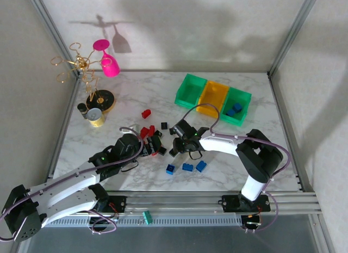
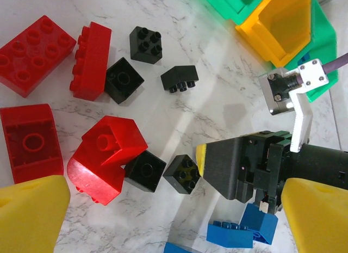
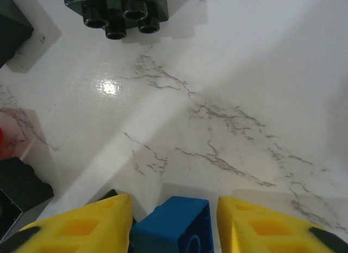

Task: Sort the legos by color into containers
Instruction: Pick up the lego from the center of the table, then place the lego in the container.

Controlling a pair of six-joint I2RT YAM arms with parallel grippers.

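Note:
My right gripper [image 3: 173, 201] is closing on a tilted blue lego [image 3: 171, 231], low over the marble table [image 1: 136, 95] beside the pile. My left gripper [image 2: 174, 201] stands open above the pile, nothing between its yellow fingers [image 2: 32, 212]. The pile holds red legos [image 2: 106, 149] and black legos [image 2: 185, 174]. From the left wrist, the right gripper's yellow tip sits next to a black lego. Three blue legos [image 1: 187, 167] lie on the table nearer the arms. The containers stand at the back right: a green one [image 1: 190, 90], a yellow one [image 1: 213, 98] and a green one [image 1: 239, 103] holding blue legos [image 1: 234, 109].
At the back left a gold wire stand [image 1: 81, 65] carries a pink glass [image 1: 109, 62]. Beside it are a black round base [image 1: 102, 100] and a small round tin [image 1: 96, 117]. A single red lego [image 1: 145, 113] lies apart from the pile. The metal rail [image 1: 179, 201] runs along the near edge.

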